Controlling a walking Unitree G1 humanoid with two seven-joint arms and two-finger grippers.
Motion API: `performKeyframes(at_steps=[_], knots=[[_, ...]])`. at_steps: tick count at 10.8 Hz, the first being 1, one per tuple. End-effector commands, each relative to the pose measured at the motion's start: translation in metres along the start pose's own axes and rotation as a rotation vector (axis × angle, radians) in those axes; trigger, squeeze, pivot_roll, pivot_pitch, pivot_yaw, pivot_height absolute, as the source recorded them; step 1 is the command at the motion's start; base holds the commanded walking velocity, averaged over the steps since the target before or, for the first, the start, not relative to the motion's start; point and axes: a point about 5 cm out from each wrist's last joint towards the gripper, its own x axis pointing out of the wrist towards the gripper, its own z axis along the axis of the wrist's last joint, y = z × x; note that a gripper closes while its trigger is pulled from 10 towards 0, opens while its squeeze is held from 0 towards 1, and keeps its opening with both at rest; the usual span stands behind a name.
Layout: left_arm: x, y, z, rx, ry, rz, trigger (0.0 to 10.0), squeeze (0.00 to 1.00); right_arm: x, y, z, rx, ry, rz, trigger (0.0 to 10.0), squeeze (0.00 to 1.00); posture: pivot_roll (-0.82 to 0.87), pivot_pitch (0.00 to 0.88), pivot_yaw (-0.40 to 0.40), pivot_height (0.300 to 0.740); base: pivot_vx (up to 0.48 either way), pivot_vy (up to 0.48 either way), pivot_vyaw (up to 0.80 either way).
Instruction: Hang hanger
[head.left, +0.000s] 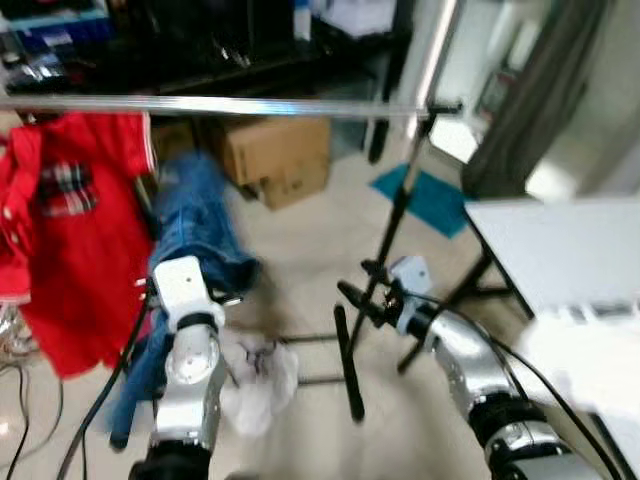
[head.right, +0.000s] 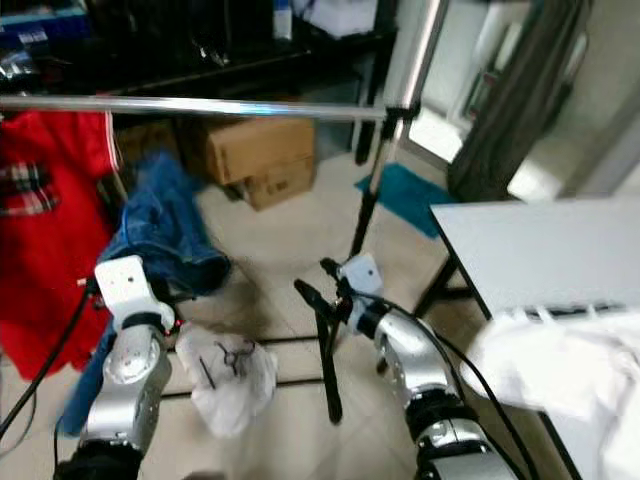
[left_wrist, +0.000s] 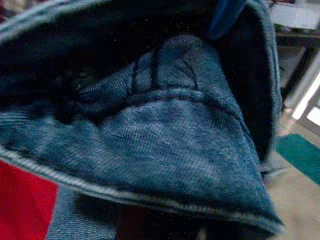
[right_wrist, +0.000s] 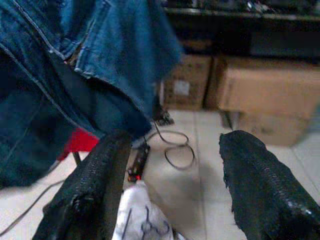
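Note:
A silver rail (head.left: 230, 104) runs across the top of the scene on a black stand (head.left: 398, 215). A red shirt (head.left: 75, 220) hangs from it at the left. Beside the shirt a blue denim garment (head.left: 195, 215) droops below the rail, and my raised left arm (head.left: 188, 330) reaches up into its lower folds. In the left wrist view the denim (left_wrist: 165, 135) lies right against the camera and hides the fingers. My right gripper (right_wrist: 170, 185) is open and holds nothing. It sits low by the stand's legs, pointing toward the denim (right_wrist: 75, 65).
A crumpled white cloth (head.right: 230, 378) lies on the floor between my arms. Cardboard boxes (head.left: 275, 152) and dark shelving stand behind the rail. A white table (head.left: 560, 250) is at the right, with a teal mat (head.left: 432, 200) on the floor beyond it. Cables trail at the left.

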Motion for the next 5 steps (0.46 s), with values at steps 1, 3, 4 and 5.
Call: performKeyframes(at_steps=[1,3,4,5], knots=[[0.0053,0.0066,0.0097,0.018,-0.047,0.011,10.0,0.0,0.0075,0.0036,0.0071,-0.009,-0.028,0.015,10.0,0.0,0.19,0.0,-0.035,0.74,0.431,0.0,0.0],[0.0072,0.0068,0.0131,0.027,-0.062,0.008,10.0,0.0,0.008,0.0035,0.0081,-0.01,-0.032,0.015,10.0,0.0,0.18,0.0,-0.036,0.74,0.431,0.0,0.0],[0.0078,0.0067,0.0143,0.035,-0.069,0.005,10.0,0.0,0.0081,0.0032,0.0084,-0.01,-0.033,0.014,10.0,0.0,0.19,0.0,-0.036,0.74,0.431,0.0,0.0],[0.008,0.0057,0.0171,0.059,-0.086,-0.009,10.0,0.0,0.0082,0.0034,0.0083,-0.01,-0.033,0.014,10.0,0.0,0.19,0.0,-0.036,0.74,0.428,0.0,0.0]])
